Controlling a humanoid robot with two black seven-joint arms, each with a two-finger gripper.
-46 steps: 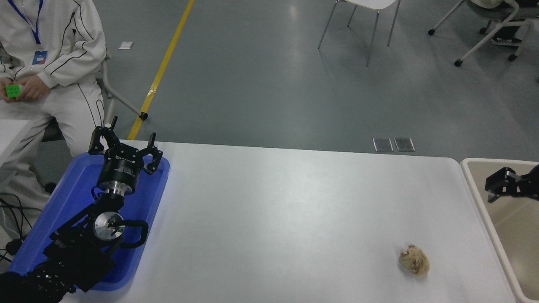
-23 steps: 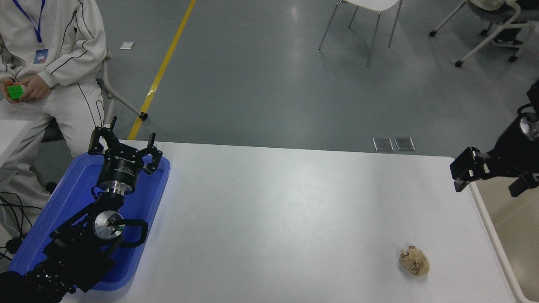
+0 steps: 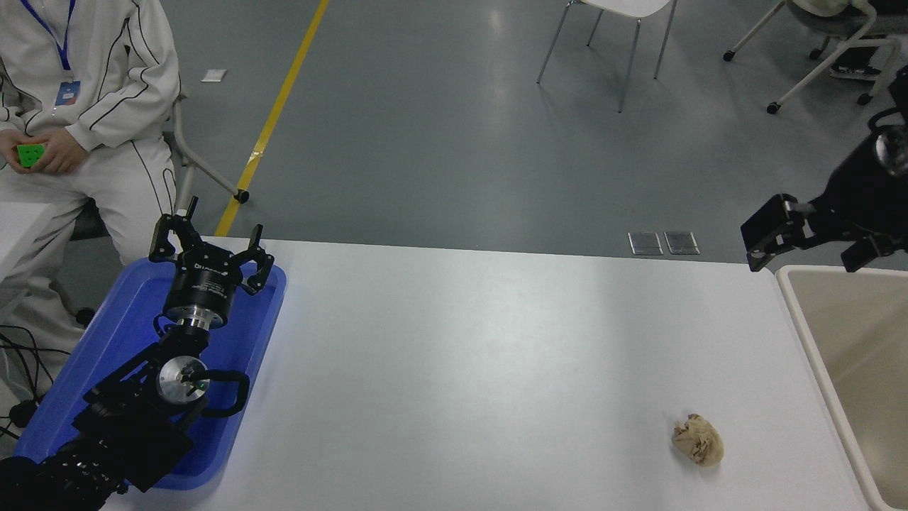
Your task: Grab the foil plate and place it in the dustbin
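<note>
**A:** ok so where's everything sitting? I can see the dustbin [image 3: 844,355] at the right edge of the white table [image 3: 482,355], beige with that thick pale rim, cut off by the frame on its right side.

**B:** yep. The visible part of the bin's inside looks like plain beige walls. No foil plate anywhere in view, so I can't say where it is.

**A:** and the right gripper [image 3: 809,241]?

**B:** hanging in the air at the far right, just past the table's far edge and over the far-left corner of the dustbin. Its fingers are spread apart, one chunky finger [image 3: 766,231] sticking out to the left, the other down near the bin's far rim. Nothing between them.

**A:** left one?

**B:** the left gripper [image 3: 211,245] is parked at the far left over the blue tray [image 3: 120,333], fingers splayed wide, holding nothing.

**A:** anything else on the table?

**B:** a crumpled tan paper ball [image 3: 699,440] near the right, on the near side, beside the bin but not touching it. Also a person [image 3: 92,106] in white sitting at the far left, holding a green cube [image 3: 30,154] in both hands.
</note>
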